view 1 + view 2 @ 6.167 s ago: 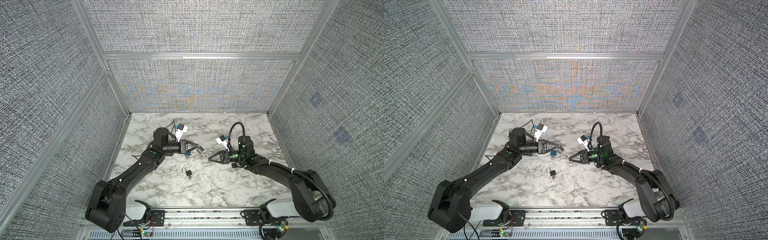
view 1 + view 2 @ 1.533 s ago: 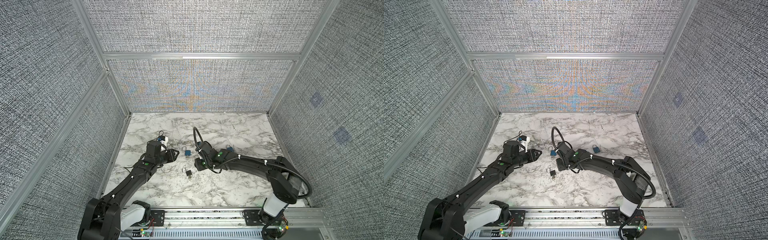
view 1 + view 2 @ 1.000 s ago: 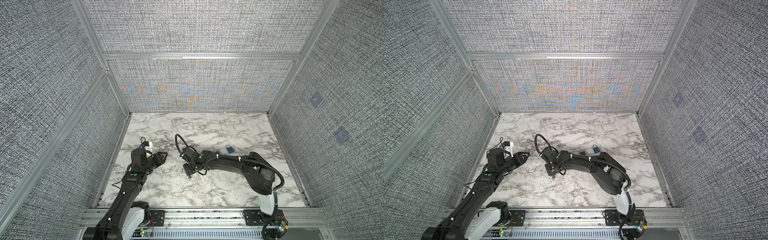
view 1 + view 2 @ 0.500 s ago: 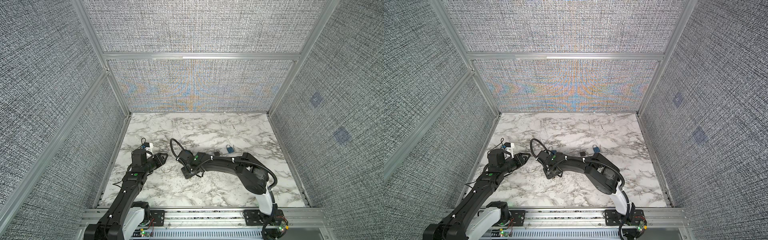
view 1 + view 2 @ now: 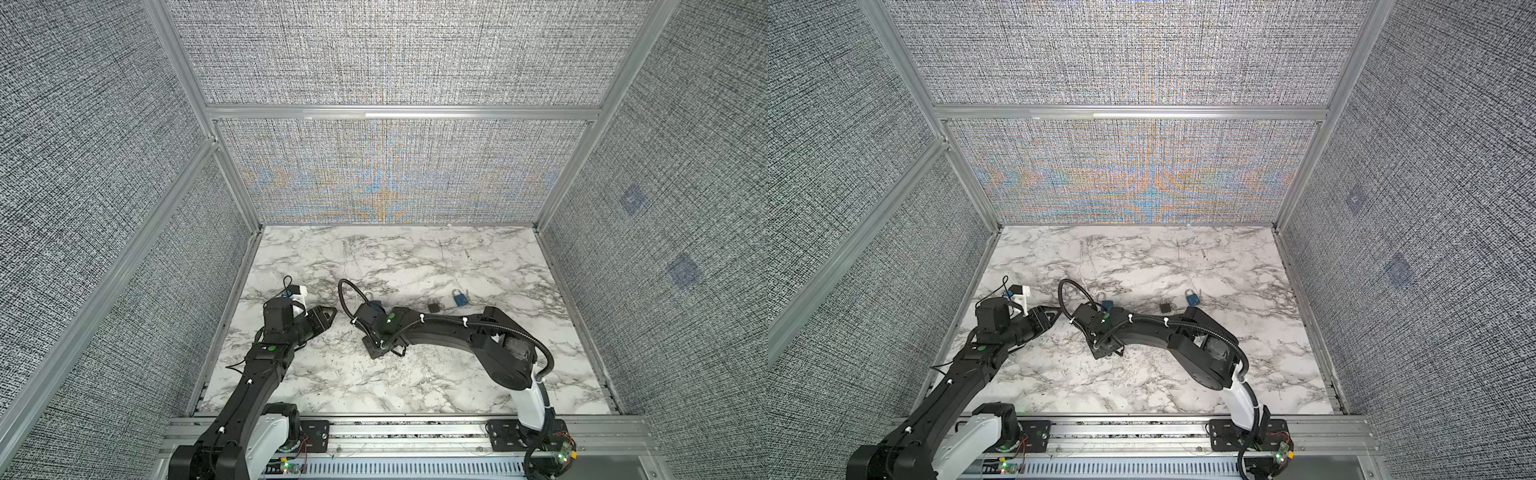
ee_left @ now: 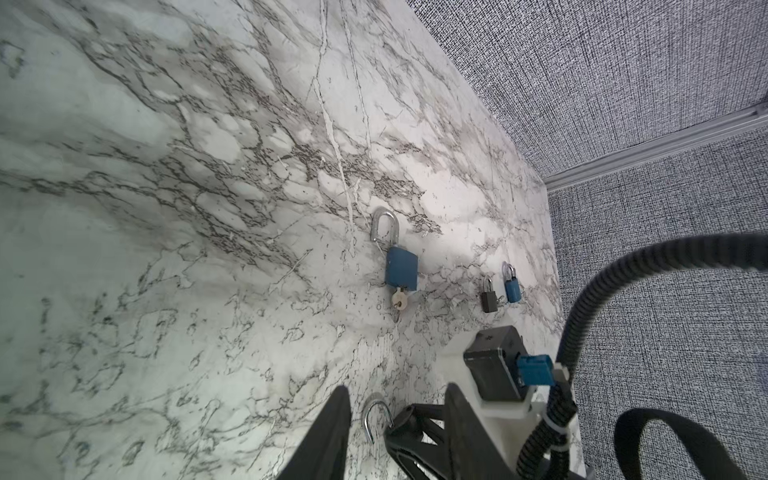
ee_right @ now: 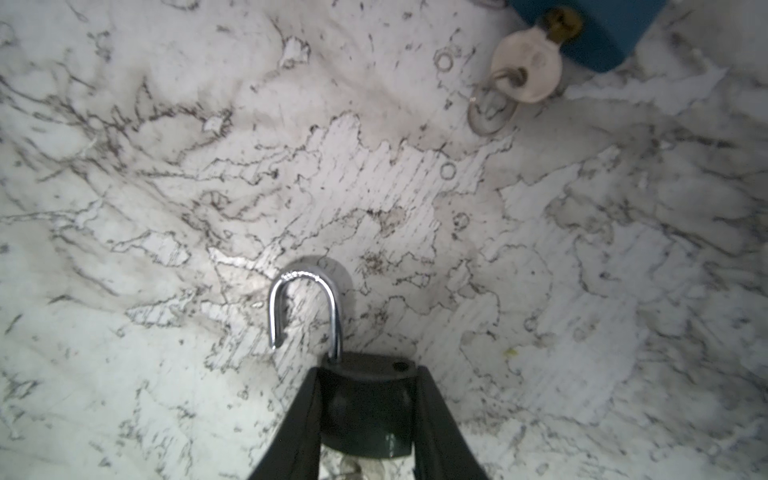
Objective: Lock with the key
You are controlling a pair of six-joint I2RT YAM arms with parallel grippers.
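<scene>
**Enclosed work cell, seen from above and from both wrists.** The floor is a white tabletop (image 5: pixel 415 257) with a grey marble pattern. Grey woven panels (image 5: pixel 395 62) set in aluminium framing (image 5: pixel 399 112) close it at the back and on both sides.

**Right gripper** (image 7: pixel 365 370): it reaches across the middle to left of centre and tilts steeply down at the marble. Its fingers (image 7: pixel 301 419) press on opposite flanks of the dark padlock (image 7: pixel 365 399), clamping its body. In both top views the wrist hides this padlock. The padlock's long axis runs in line with the fingers, with the shackle (image 7: pixel 303 276) leading away from the wrist. The shackle is open, one leg seated in the body and the other hanging free. Whether the body rests on the marble cannot be told.

**Left gripper** (image 5: pixel 326 313): it sits low near the left edge and points toward the right wrist. Its fingers (image 6: pixel 332 432) are moderately apart with nothing between them.

**Blue padlock** (image 5: pixel 376 305): it lies flat just beyond the right wrist, with its long axis roughly front to back and the shackle toward the back panel. The key (image 7: pixel 525 70) is seated in its near end. One shackle leg appears clear of the body.

**Small black padlock** (image 5: pixel 433 307) and **small blue padlock** (image 5: pixel 458 298): they lie side by side right of centre, well apart from both grippers.
</scene>
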